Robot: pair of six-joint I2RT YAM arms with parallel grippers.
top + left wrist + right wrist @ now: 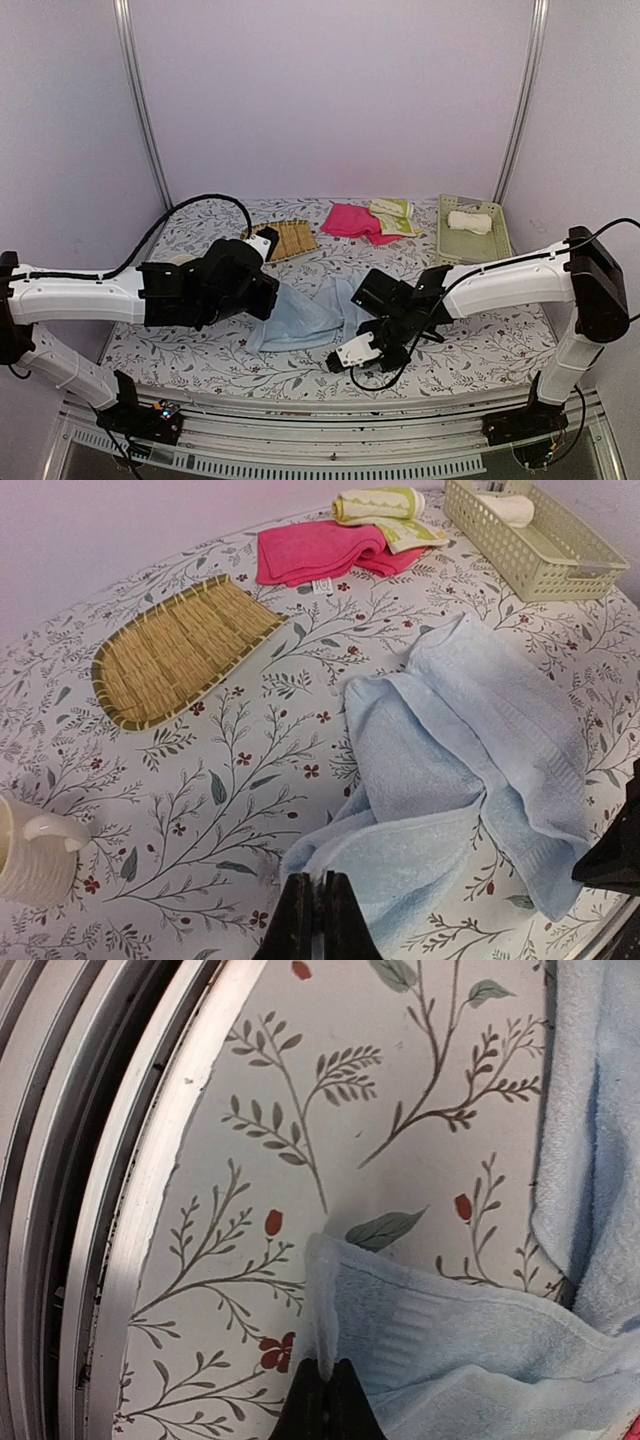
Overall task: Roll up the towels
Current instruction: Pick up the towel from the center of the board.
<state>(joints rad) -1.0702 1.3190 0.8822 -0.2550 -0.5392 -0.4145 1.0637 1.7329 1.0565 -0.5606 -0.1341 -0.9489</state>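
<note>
Left end effector (318,880), right end effector (322,1368): closed.

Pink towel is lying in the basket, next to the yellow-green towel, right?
Not quite. The pink towel lies on the table, outside the basket, next to the yellow-green towel. The left wrist view shows it.

Your right gripper (322,1372) is pinching the light blue towel (460,1345) at its edge, bottom centre, above the floral tablecloth (330,1110).
</note>
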